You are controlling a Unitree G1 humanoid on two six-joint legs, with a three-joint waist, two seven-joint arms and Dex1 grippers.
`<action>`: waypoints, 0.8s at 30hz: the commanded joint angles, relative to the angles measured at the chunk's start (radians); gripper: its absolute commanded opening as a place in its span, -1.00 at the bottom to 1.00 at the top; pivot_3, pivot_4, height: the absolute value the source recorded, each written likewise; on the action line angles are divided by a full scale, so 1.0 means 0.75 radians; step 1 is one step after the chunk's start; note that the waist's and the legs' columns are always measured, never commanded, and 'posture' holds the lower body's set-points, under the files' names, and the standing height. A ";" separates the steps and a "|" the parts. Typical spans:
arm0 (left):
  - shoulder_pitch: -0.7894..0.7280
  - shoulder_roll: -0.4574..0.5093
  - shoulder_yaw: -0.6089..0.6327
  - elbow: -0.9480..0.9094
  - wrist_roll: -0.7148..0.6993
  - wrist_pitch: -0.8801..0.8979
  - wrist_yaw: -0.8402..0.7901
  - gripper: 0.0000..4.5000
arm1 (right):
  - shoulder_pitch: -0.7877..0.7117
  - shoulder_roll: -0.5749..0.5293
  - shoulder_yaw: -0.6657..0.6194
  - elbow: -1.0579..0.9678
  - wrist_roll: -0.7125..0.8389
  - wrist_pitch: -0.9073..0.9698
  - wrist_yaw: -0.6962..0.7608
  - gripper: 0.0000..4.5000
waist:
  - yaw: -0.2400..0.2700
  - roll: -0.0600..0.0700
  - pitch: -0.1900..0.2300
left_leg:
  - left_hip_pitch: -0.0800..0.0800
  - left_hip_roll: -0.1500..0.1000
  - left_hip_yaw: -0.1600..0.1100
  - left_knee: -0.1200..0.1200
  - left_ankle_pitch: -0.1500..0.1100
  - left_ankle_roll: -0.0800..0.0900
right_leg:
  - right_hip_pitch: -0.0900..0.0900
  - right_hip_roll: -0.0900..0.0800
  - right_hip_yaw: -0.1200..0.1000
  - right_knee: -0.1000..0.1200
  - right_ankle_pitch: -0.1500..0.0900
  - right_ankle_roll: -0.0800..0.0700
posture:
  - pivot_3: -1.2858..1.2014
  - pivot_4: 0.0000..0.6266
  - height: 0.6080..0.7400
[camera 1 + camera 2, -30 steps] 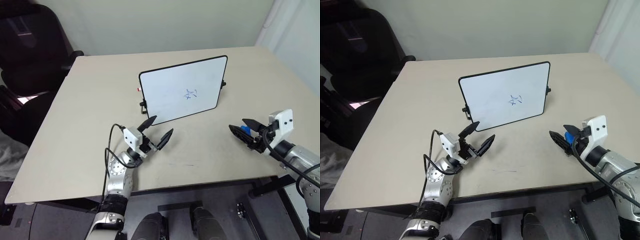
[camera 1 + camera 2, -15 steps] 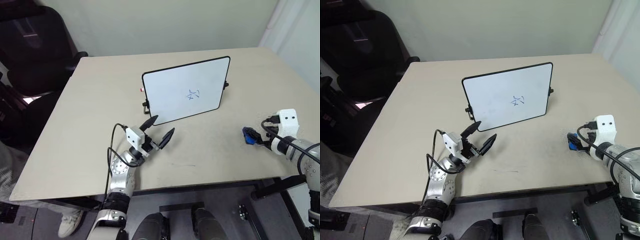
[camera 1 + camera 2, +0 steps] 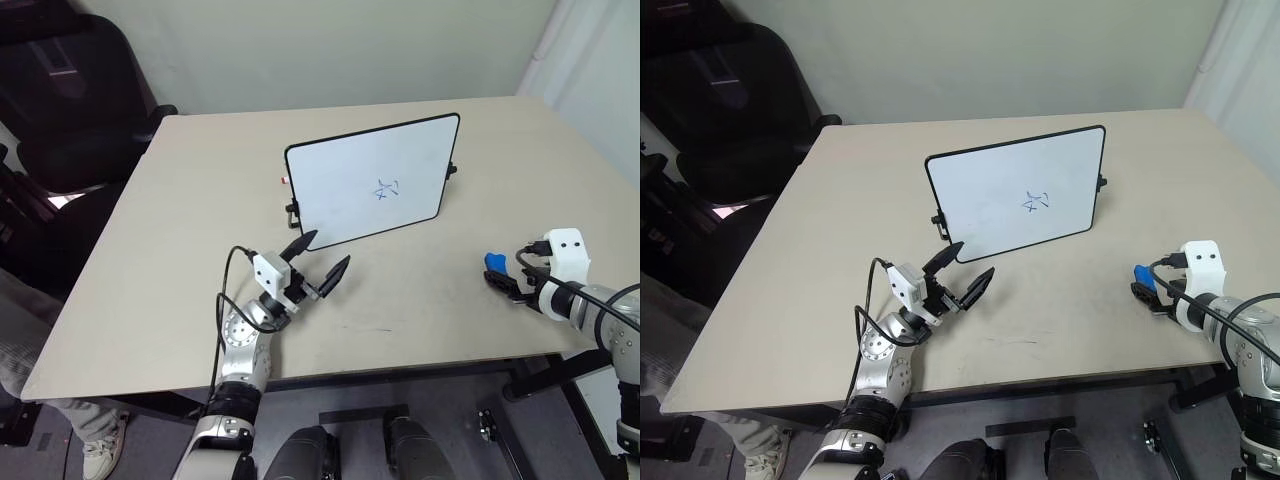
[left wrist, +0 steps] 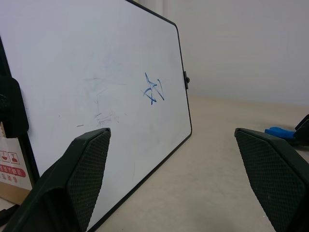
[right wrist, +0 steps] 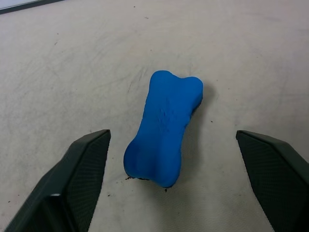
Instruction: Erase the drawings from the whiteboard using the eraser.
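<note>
A: Eraser (image 3: 494, 262) first, seen from the head: where does it lie?
B: Flat on the table (image 3: 180, 200), near its right edge, just ahead of the right tool (image 3: 506, 285), whose fingers stand apart and grip nothing.
A: And the whiteboard (image 3: 368, 180)?
B: Propped upright mid-table, well apart from the eraser, with the drawings (image 3: 386, 188) right of its middle. The left tool (image 3: 318, 262) hangs just before its lower corner, fingers spread, empty.
A: Left wrist view?
B: Board face close, blue scribble plain, both fingers wide apart.
A: Right wrist view?
B: Blue block lying on the table between the splayed fingers (image 5: 82, 174), touching neither.
</note>
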 commanded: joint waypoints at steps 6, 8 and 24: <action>0.011 -0.026 -0.010 0.023 -0.010 -0.023 0.001 1.00 | -0.007 0.000 -0.007 -0.028 0.012 0.022 0.033 -0.05 | 0.000 0.000 0.000 | 0.000 0.000 0.000 0.000 0.000 0.000 | 0.000 0.000 0.000 0.000 0.000 0.000 | 0.03 -0.52 0.79; 0.013 -0.026 -0.010 0.021 -0.010 -0.024 0.003 1.00 | -0.005 -0.002 -0.001 -0.034 0.020 0.031 0.046 -0.05 | 0.000 0.000 0.000 | 0.000 0.000 0.000 0.000 0.000 0.000 | 0.000 0.000 0.000 0.000 0.000 0.000 | 0.03 -0.52 0.79; 0.029 -0.023 -0.007 0.003 -0.010 -0.026 0.009 1.00 | -0.036 -0.010 0.038 -0.012 -0.011 0.015 0.061 -0.55 | 0.000 0.000 0.000 | 0.000 0.000 0.000 0.000 -0.001 -0.001 | 0.000 0.000 0.000 0.000 0.000 0.001 | 0.03 -0.52 0.79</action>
